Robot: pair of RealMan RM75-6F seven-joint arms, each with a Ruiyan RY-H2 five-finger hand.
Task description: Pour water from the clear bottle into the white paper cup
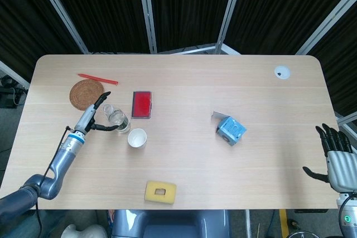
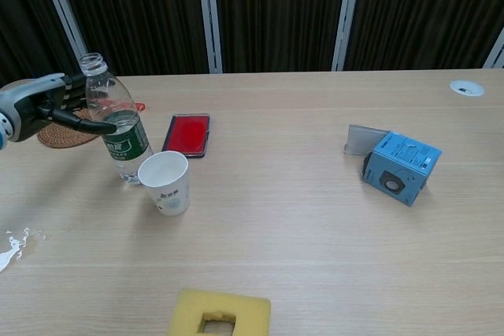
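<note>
The clear bottle (image 2: 115, 129) is standing just beside the white paper cup (image 2: 165, 182); the left hand (image 2: 43, 107) is spreading wide, holding nothing. Only the head view is showing the right hand (image 1: 337, 160), fingers splayed.

One clear bottle (image 2: 114, 127), one white paper cup (image 2: 165, 182), one red case (image 2: 187, 134), one blue box (image 2: 400, 167), one yellow sponge (image 2: 219, 313), one woven coaster (image 1: 87, 93), one red pen (image 1: 97, 78).

A lab test bay; black curtains (image 1: 184, 4) on metal framing (image 1: 146, 9) behind a wooden table (image 1: 184, 154)
</note>
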